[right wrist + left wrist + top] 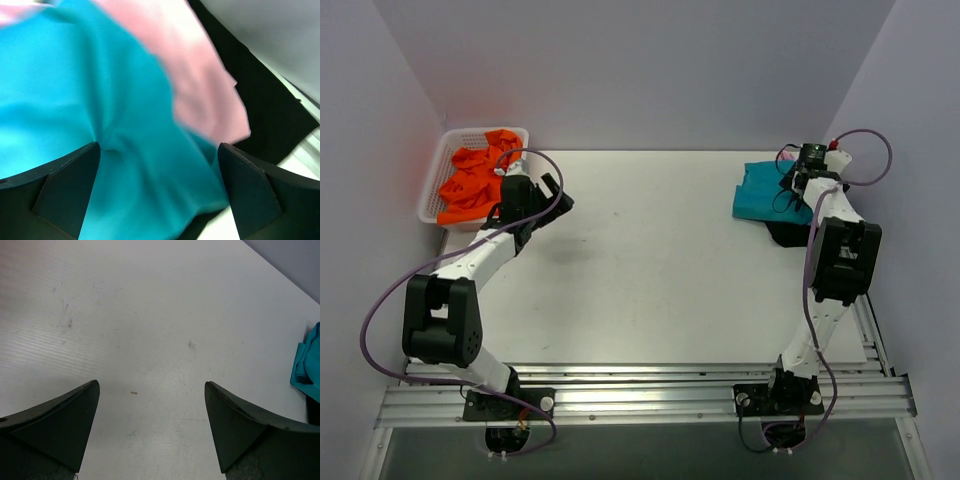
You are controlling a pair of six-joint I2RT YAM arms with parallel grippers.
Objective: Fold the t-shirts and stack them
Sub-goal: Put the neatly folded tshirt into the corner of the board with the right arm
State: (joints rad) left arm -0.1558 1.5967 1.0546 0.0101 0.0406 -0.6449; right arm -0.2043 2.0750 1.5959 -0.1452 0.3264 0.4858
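Found the left hand (558,192) gaping and empty, nearest the orange t-shirts (470,185) at upper left; right hand (159,147) spread wide over the teal t-shirt (75,75).

Left arm (470,262) and right arm (810,330) showing white links, black joint housings; purple cables (865,131) looping along each; claw fingers (55,425) appearing dark, wedge-shaped.

Orange t-shirts (470,190) seen heaped in white mesh basket (432,185) at far left of table (650,260). Left tool (556,192) held just beside basket. Right tool (807,172) positioned over teal t-shirt (760,196), laid on black t-shirt (782,234) at far right
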